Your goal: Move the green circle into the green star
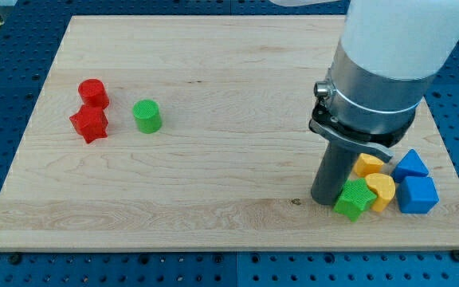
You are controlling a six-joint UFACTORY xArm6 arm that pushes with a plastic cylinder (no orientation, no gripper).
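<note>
The green circle [147, 115] sits way over on the view's left side of the wooden board [213, 167], well apart from the green star [355, 198], which is down near the view's bottom right. So the 2 task blocks are at opposite ends, with a long stretch of bare wood between them.

Next to the green circle, on its left, there are 2 red blocks: a red cylinder [93, 92] and a red star [89, 123] just below it, touching or almost touching each other. They're near the circle but not against it.

The green star is packed into a cluster. A yellow heart-like block [381, 190] presses right up on its right side, another yellow block [367, 165] sits just above that, and 2 blue blocks, a blue triangle-ish one [410, 165] and a blue cube [417, 195], are further right.

The arm's dark rod comes down just beside the green star, on its left, and the tip [324, 200] looks to be touching or almost touching the star. No gripper on this rig, only the rod, so nothing's clamped. The board lies on a blue perforated table [6, 267].
</note>
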